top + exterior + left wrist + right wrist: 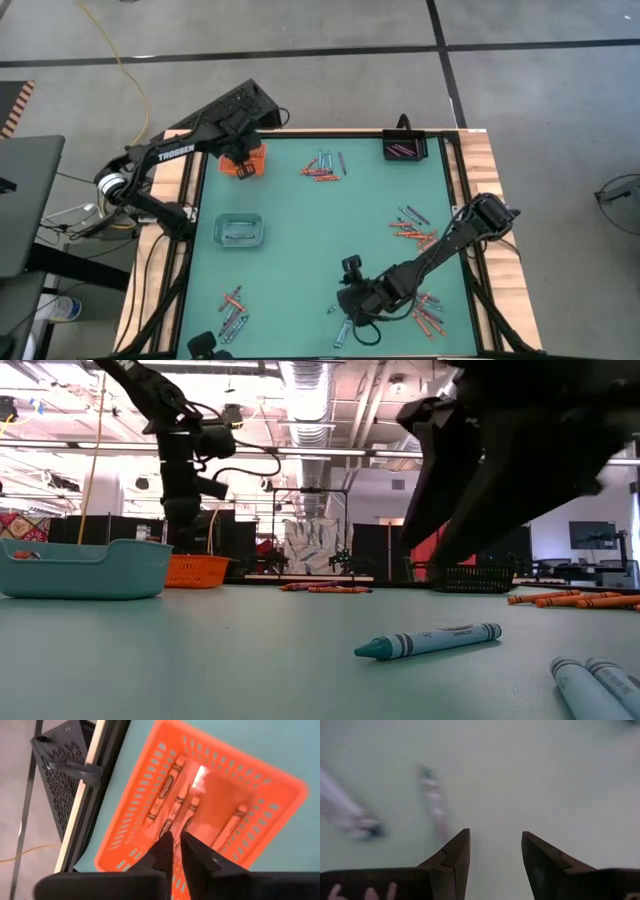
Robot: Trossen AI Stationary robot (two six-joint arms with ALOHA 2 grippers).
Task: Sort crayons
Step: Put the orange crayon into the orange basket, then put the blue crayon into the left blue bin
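My left gripper [243, 158] hangs over the orange tray [250, 165] at the far left. Its fingers [175, 842] stand a narrow gap apart with nothing between them, above several orange-red crayons [172, 795] lying in the tray [280, 785]. My right gripper [352, 305] is open and empty [495, 850] just above the table near the front edge. Blue-grey crayons [434, 795] lie ahead of it and also show in the high view [345, 330]. A teal crayon [430, 642] lies on the table near the front.
Crayon heaps lie at the far middle [322, 165], the right [412, 228], the near right [428, 312] and the near left [232, 310]. A pale tray [240, 230] stands at the left. A black tray [405, 148] with purple crayons stands at the far right.
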